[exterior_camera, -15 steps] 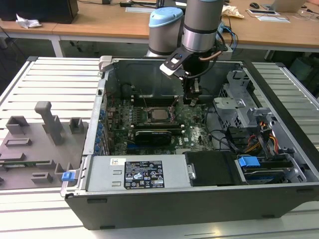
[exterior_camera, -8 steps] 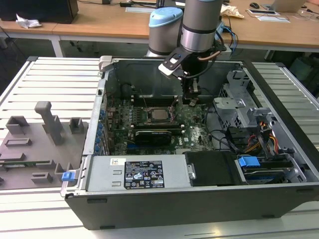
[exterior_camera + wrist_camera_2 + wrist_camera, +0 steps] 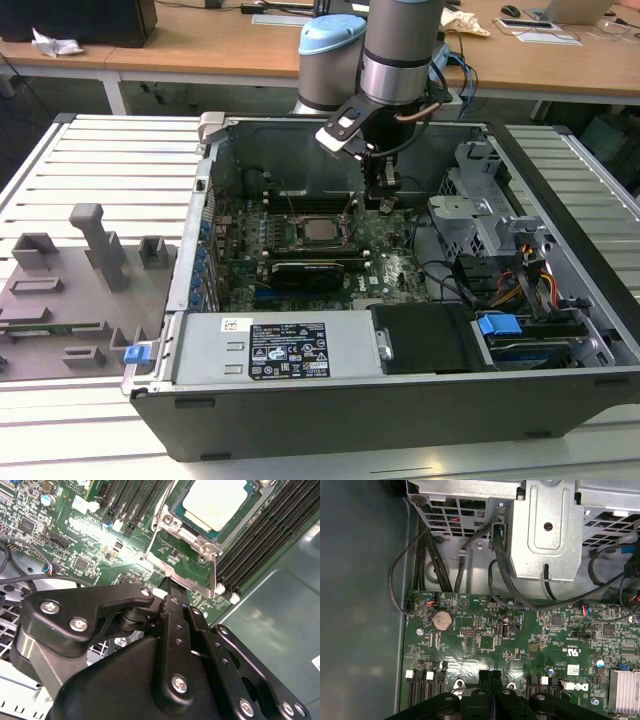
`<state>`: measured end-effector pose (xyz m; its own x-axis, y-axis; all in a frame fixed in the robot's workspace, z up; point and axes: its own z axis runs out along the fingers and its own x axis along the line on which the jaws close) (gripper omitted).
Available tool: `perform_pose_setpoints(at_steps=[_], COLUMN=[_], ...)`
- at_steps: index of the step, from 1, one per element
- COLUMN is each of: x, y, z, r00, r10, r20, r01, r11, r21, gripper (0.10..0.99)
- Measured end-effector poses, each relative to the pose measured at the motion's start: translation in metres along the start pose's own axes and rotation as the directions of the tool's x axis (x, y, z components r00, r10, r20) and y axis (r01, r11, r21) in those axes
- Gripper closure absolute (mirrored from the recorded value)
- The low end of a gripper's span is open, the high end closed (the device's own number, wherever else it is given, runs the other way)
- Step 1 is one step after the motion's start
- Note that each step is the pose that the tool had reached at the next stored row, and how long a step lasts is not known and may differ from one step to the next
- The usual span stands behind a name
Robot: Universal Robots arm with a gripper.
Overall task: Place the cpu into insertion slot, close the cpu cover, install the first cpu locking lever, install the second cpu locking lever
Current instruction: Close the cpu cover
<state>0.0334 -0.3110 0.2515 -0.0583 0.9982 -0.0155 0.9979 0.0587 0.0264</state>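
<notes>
The gripper (image 3: 383,200) hung low inside the open computer case (image 3: 400,425), closed, its two black fingers (image 3: 484,680) pressed flat against each other in the first wrist view. In the second wrist view its tip sat right at the nearer edge of the cpu cover (image 3: 192,580), though whether the two touched could not be told. The cover, a thin silver-grey frame, appeared tilted up off the socket, with green board showing through its square window. Just past the cover's far side lay the cpu (image 3: 215,502), dull silver top up, seated flat in the insertion slot (image 3: 293,232) on the green motherboard (image 3: 485,645). Rows of long black memory slots (image 3: 260,535) ran alongside the socket. In the exterior view the cpu sat at about eight o'clock from the gripper, and a long black expansion card (image 3: 310,270) lay just beside the slot at six o'clock. At three o'clock from the gripper stood a grey metal drive cage (image 3: 470,200). Black cables (image 3: 505,580) ran past it down to the board, near a round coin battery (image 3: 441,621). A silver power supply (image 3: 280,350) lay along the case's six o'clock wall, and a blue tab (image 3: 497,325) showed between four and five o'clock from the gripper. The case rested on a slatted grey table (image 3: 110,150). At nine o'clock from the case lay a grey fixture tray (image 3: 140,300) with upright blocks. Wooden desks (image 3: 200,50) stretched across at twelve o'clock, behind the arm (image 3: 400,50).
</notes>
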Motion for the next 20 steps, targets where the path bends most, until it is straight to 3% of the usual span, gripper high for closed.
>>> perform_pose_setpoints(at_steps=[20], x=[0.0002], y=[-0.0042], z=[-0.0001], r00=[1.0], r10=[0.0], r20=[0.0], r01=[0.0], r11=[1.0], r21=[0.0], gripper=[0.98])
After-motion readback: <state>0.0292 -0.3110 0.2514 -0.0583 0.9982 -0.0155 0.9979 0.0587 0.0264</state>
